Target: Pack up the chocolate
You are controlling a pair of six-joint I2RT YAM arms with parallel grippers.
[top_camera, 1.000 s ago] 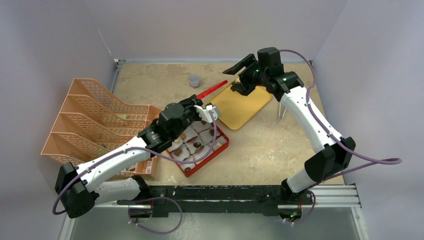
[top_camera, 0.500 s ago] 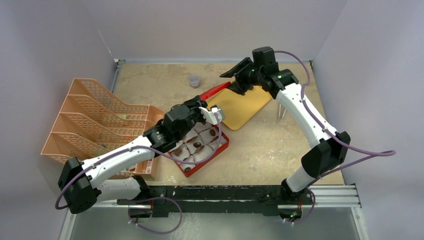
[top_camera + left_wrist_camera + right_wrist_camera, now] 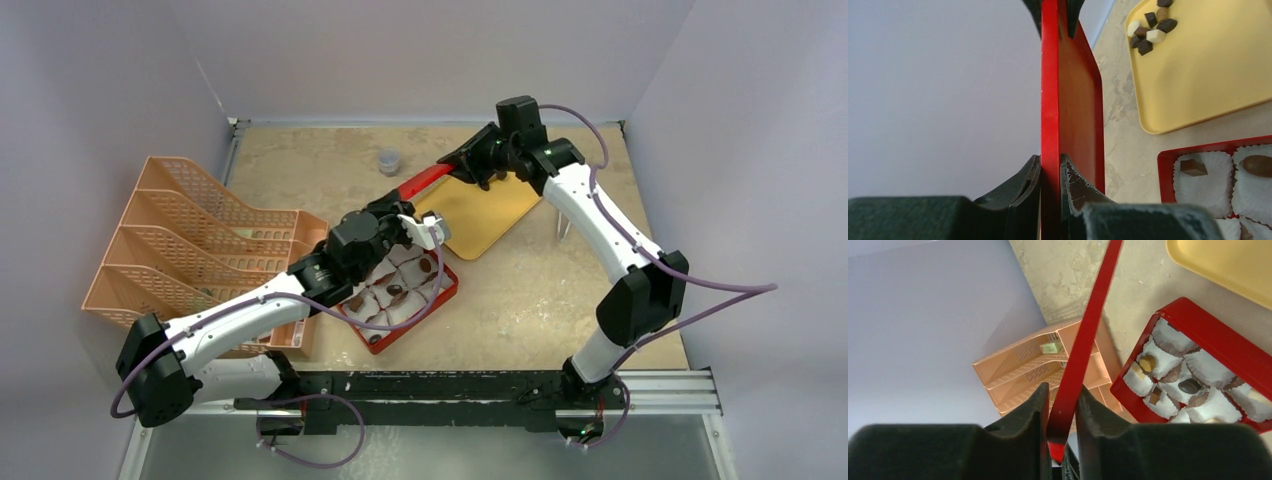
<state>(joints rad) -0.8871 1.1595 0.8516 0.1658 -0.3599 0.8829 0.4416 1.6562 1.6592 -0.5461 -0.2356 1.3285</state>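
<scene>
Holding the lid (image 3: pixel 425 180) on edge over the bench (image 3: pixel 560 290) in the top view. The left tool (image 3: pixel 403 205) has its near end and the right tool (image 3: pixel 457 165) is at the far end. The box (image 3: pixel 452 291) sits under the left arm with chocolate (image 3: pixel 397 291) in it. The tray (image 3: pixel 490 215) is just beyond, the rack (image 3: pixel 190 240) to the left.

Left wrist: jaws narrow, pinched on both faces of the lid. A few loose pieces are clustered in the tray's far corner. One brown cube sits in a paper cup (image 3: pixel 1205 187) in the box.

Right wrist: jaws straddle the lid end, close to both faces. Can't tell if they grip it. Box cups are partly filled.

Chocolate looks tiny, light, hard, and probably slick and easy to chip or smear. Take one piece at a time across its flat sides, fingertips only, low force. My read: the lid goes on the box next.
</scene>
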